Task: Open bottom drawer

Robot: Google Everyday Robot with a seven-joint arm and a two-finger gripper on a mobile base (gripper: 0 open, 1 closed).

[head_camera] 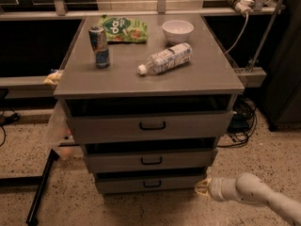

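The grey cabinet has three drawers. The bottom drawer (150, 183) is the lowest and narrowest grey front, with a small black bar handle (152, 184). Above it are the middle drawer (150, 160) and the tallest top drawer (151, 125). My gripper (201, 189) is at the end of the white arm (254, 196) low at the right. It sits just beside the right end of the bottom drawer front, near the floor, to the right of the handle.
On the cabinet top (197, 76) stand a can (99, 46), a green snack bag (123, 28), a white bowl (178, 30) and a lying plastic bottle (165, 59). Cables (242, 121) hang at the right. A black bar (41, 187) lies on the speckled floor at the left.
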